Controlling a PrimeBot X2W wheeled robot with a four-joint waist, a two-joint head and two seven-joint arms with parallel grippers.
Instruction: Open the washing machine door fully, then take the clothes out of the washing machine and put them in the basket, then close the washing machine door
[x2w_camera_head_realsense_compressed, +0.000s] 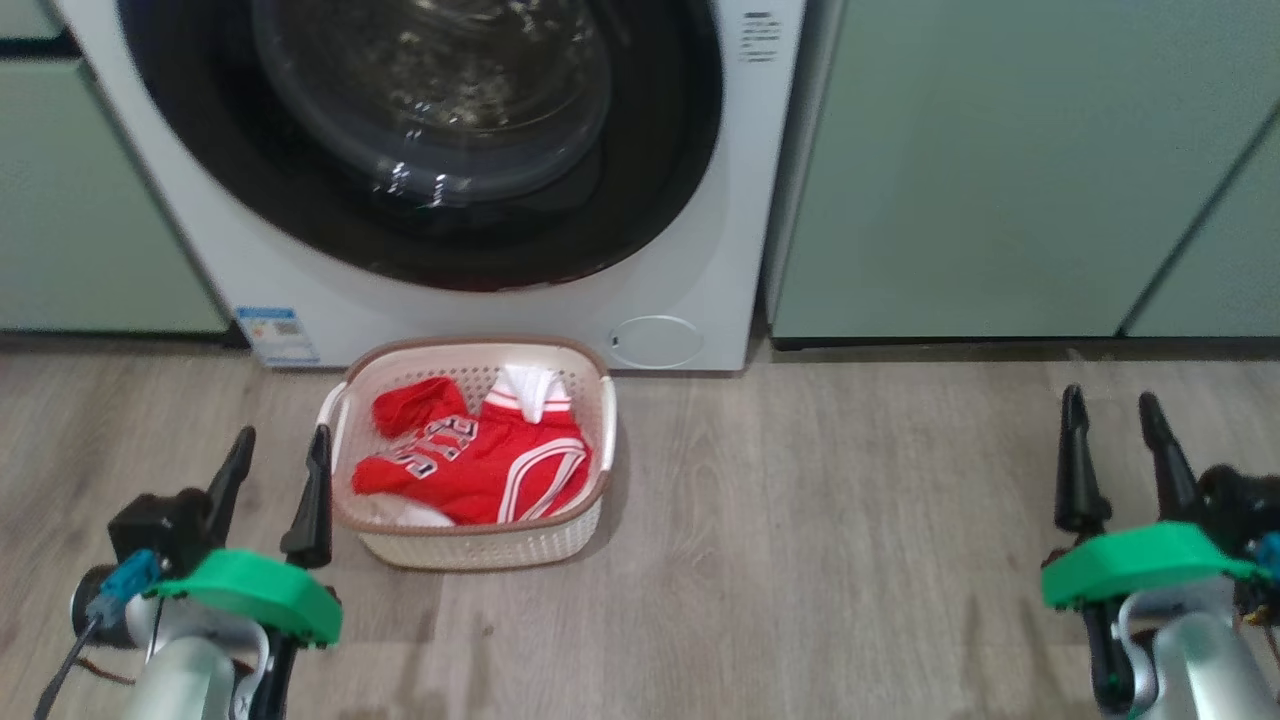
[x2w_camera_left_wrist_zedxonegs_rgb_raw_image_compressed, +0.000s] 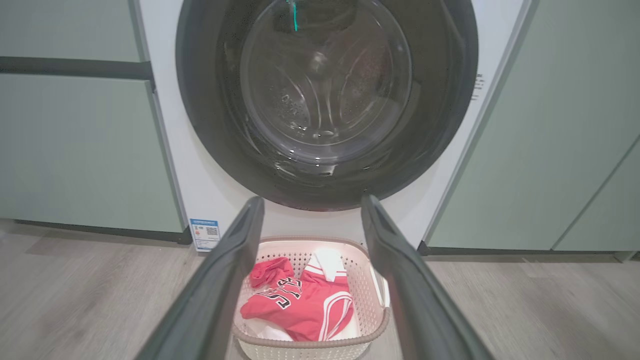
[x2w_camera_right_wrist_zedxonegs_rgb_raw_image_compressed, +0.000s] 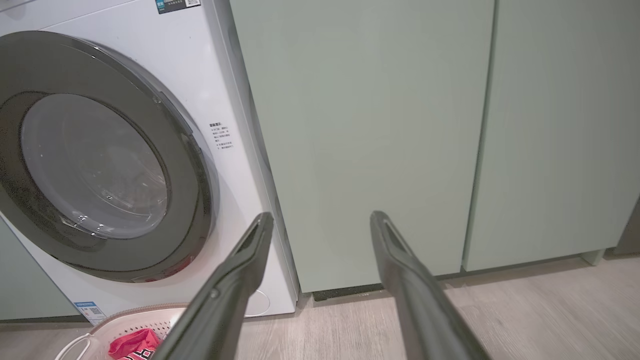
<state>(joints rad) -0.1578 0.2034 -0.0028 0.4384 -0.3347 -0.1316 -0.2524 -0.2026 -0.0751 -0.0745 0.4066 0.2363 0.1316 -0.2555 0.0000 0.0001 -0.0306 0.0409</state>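
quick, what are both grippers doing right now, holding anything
left gripper: open, holding nothing
right gripper: open, holding nothing

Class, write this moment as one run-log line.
washing machine door: closed | clothes: in basket | left gripper: open, empty | right gripper: open, empty | task: appears complete
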